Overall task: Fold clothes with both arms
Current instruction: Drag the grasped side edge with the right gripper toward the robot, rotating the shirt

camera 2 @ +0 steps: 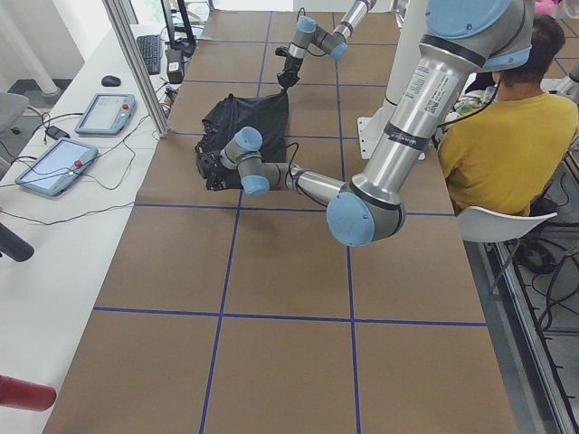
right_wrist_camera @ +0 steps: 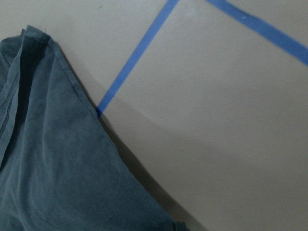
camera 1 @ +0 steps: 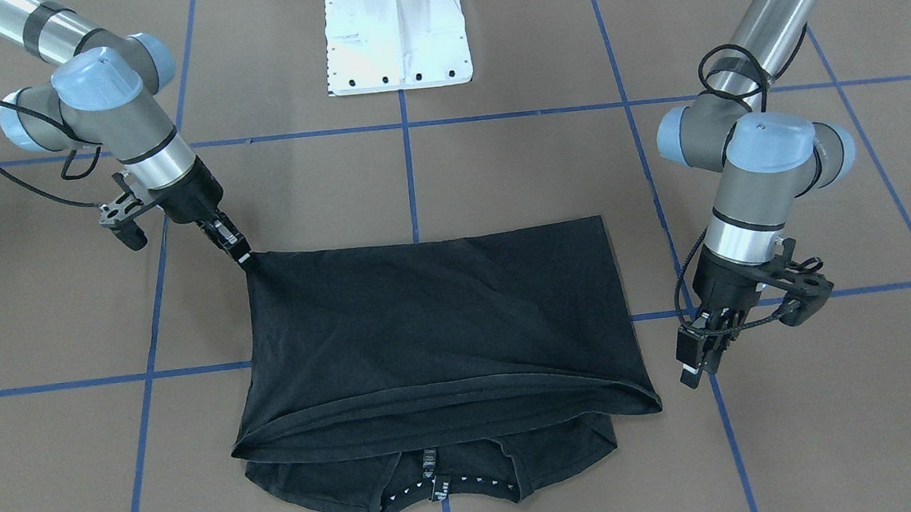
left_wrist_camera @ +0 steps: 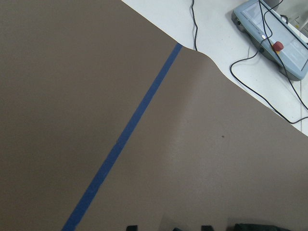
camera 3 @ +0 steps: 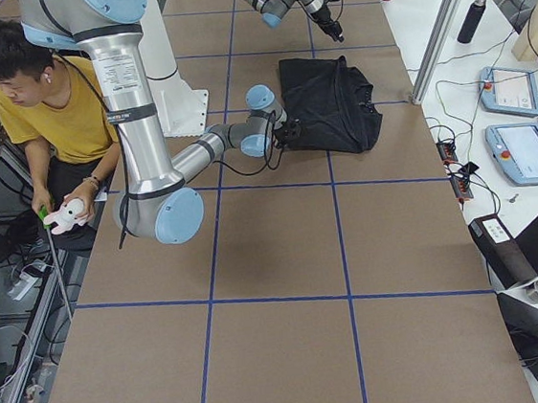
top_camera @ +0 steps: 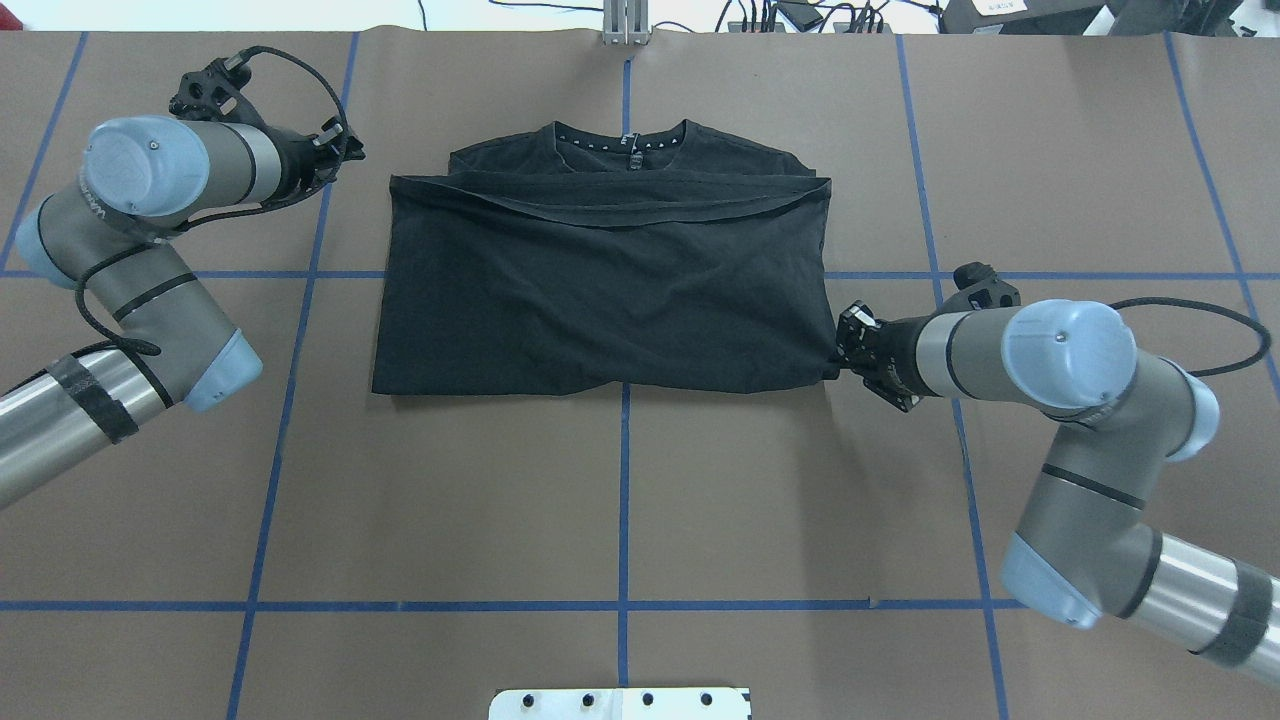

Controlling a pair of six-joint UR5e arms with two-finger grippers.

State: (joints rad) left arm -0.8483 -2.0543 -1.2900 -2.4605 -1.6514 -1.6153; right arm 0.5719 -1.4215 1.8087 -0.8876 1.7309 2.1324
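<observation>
Neck end of black short-sleeved T-shirt (camera 1: pixel 428 324) sits closest to front camera; shirt folded double, hem layer over chest. At far corner the right hand (camera 1: pixel 242 255), black and two-fingered, clamps tight on cloth, fabric drawn taut from it. Matching left hand (camera 1: pixel 694 360): fingers spread apart, empty, shirt's edge just beside it, not touching. Brown paper-covered counter (camera 1: pixel 513 160) with blue tape grid (camera 1: pixel 408 169) beneath both. Silver-grey right arm (top_camera: pixel 1060 370) low, wrist tilted steeply downward. Silver-grey left arm (top_camera: pixel 150 190) wrist tilted downward.
</observation>
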